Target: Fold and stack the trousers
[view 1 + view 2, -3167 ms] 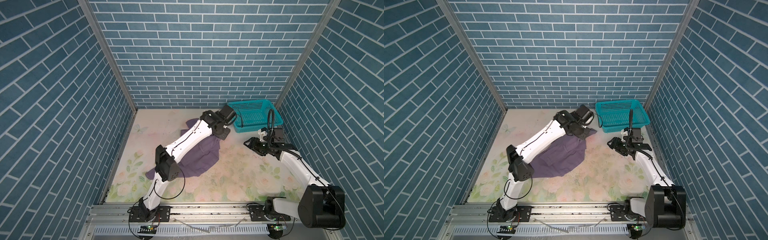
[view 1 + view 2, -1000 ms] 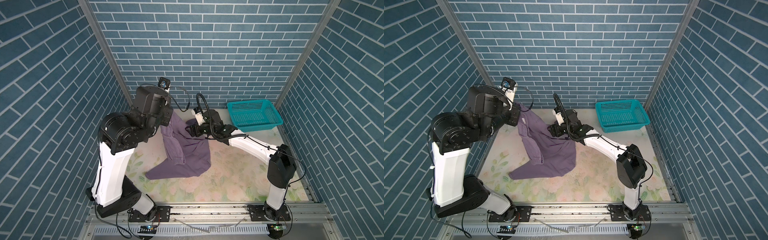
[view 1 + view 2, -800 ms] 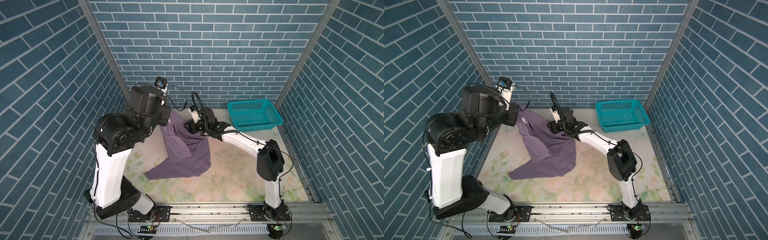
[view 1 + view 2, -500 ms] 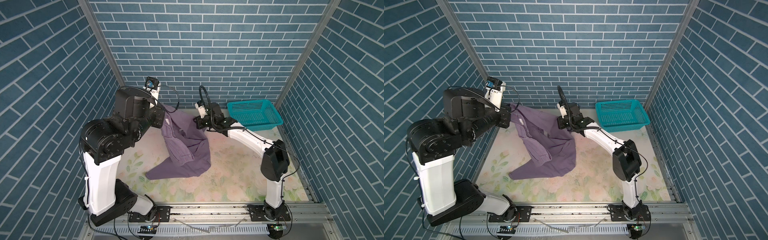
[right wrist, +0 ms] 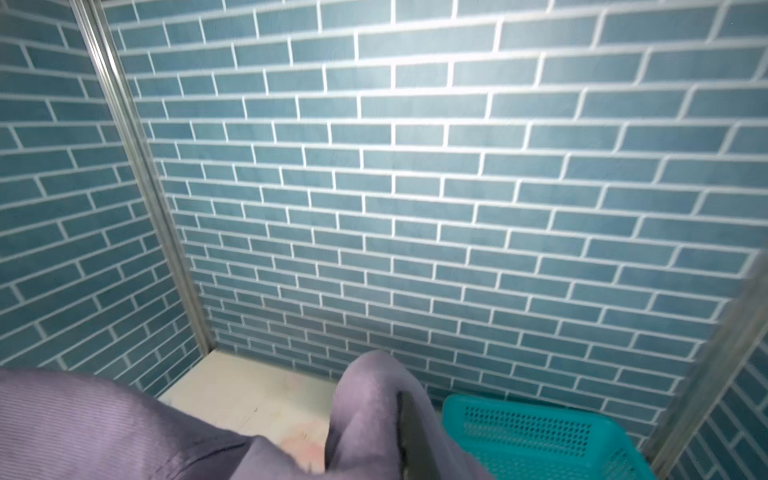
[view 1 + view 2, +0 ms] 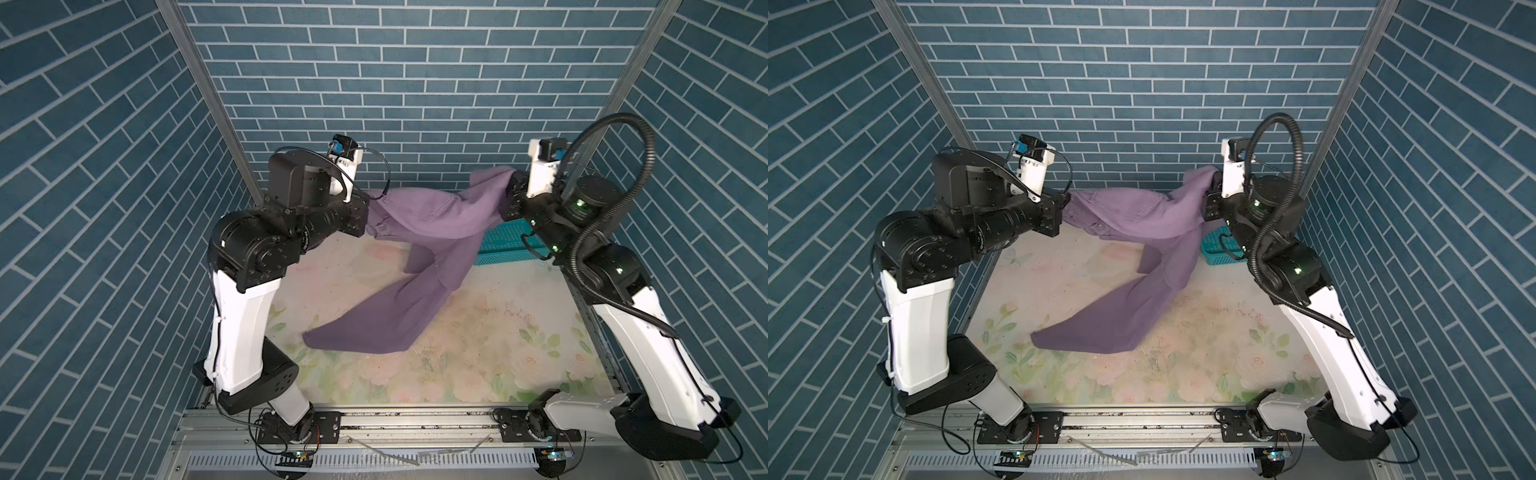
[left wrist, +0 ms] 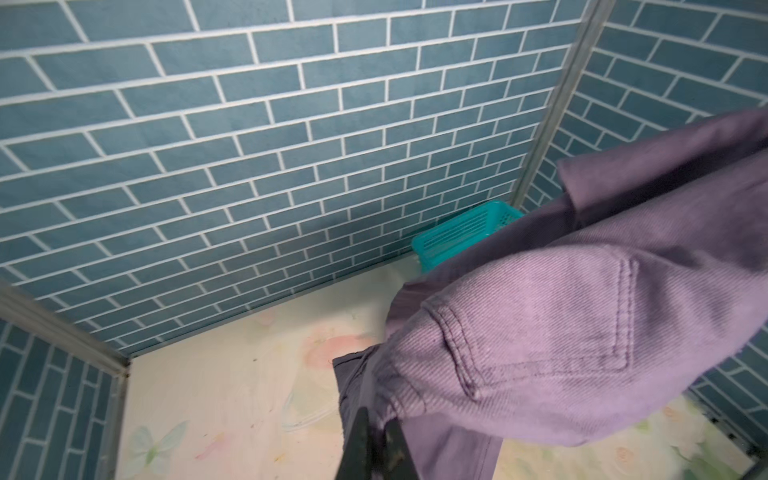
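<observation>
The mauve trousers (image 6: 432, 212) (image 6: 1133, 216) hang stretched in the air near the back wall between both grippers. My left gripper (image 6: 371, 200) (image 6: 1066, 203) is shut on the buttoned waistband end, and its dark fingers (image 7: 361, 440) pinch the cloth beside a back pocket (image 7: 561, 324). My right gripper (image 6: 509, 192) (image 6: 1210, 188) is shut on the trouser legs, where fabric (image 5: 374, 407) drapes over its fingers and hides most of them. The legs sag down and forward, and the hems lie on the floral mat (image 6: 361, 336).
A teal perforated basket (image 6: 505, 245) (image 6: 1219, 249) (image 7: 457, 237) (image 5: 532, 440) stands at the back right, partly behind the hanging cloth and the right arm. Blue brick walls close in the back and both sides. The floral mat (image 6: 478, 353) covers the table.
My right gripper closed on the trouser legs and rose almost straight up. My left gripper kept its hold and drew left, so the cloth now spans between them.
</observation>
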